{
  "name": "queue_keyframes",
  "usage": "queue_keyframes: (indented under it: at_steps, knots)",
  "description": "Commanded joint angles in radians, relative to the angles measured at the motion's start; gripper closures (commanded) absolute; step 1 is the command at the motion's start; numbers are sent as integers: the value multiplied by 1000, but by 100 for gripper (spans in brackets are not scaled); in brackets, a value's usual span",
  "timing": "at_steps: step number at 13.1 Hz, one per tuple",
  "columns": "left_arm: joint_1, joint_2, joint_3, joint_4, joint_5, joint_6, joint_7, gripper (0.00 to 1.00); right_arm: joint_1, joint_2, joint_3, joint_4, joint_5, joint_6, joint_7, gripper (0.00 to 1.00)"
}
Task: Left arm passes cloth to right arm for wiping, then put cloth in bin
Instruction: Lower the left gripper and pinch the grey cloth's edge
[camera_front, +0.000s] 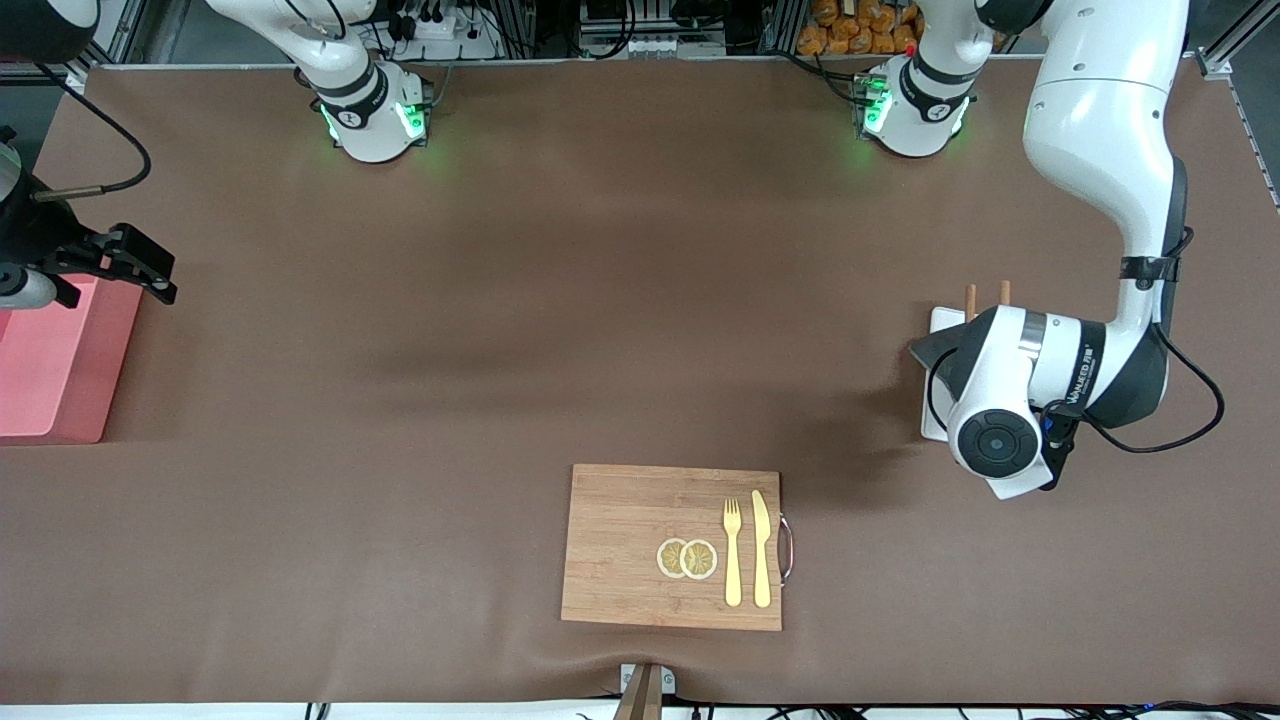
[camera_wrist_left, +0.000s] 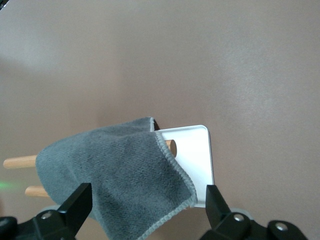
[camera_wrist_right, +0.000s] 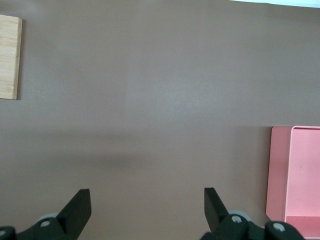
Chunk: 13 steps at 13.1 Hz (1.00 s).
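Hovering wide open and empty over the cloth (camera_wrist_left: 120, 175), the left gripper (camera_wrist_left: 145, 212) should descend straight, pinching fabric, not tray (camera_wrist_left: 192, 155); the right gripper (camera_wrist_right: 145, 210) waits open.

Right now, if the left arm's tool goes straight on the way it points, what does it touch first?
Probably the cloth. The left tool is open over it, and the cloth lies draped on the white tray and two wooden rods. How far above it the tool is remains unclear.

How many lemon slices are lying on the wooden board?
2. The first lemon slice and the second lemon slice lie side by side on the wooden board, overlapping slightly, beside the fork. None seems hidden.
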Motion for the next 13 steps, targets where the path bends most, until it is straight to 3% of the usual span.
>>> queue_keyframes:
  at_steps: [1, 2, 3, 5, 7, 9, 11, 12, 13]
  knots:
    - [-10, 17, 4, 24, 28, -24, -21, 0, -4, 7, 3, 18, 0, -15, 1, 0]
    - [-12, 24, 4, 24, 29, -24, -29, 0, 0, 9, 3, 16, 0, -16, 1, 0]
    - [-12, 27, 4, 24, 29, -24, -50, 17, -2, 9, 3, 18, 0, -16, 1, 0]
    - [-13, 27, 4, 24, 29, -24, -61, 21, 3, 9, 3, 16, 0, -16, 2, 0]
    - [-13, 27, 4, 24, 31, -24, -61, 52, 0, 9, 3, 18, 0, -16, 2, 0]
    - [-13, 26, 4, 24, 31, -24, -61, 65, -3, 9, 3, 18, 0, -16, 1, 0]
    - [-12, 21, 4, 24, 28, -30, -62, 89, 1, 9, 3, 15, 0, -16, 2, 0]
    - [-12, 21, 4, 25, 26, -41, -62, 97, 0, 9, 3, 16, 0, -16, 1, 0]
    - [-12, 21, 4, 25, 26, -44, -62, 97, 3, 9, 3, 15, 0, -16, 2, 0]
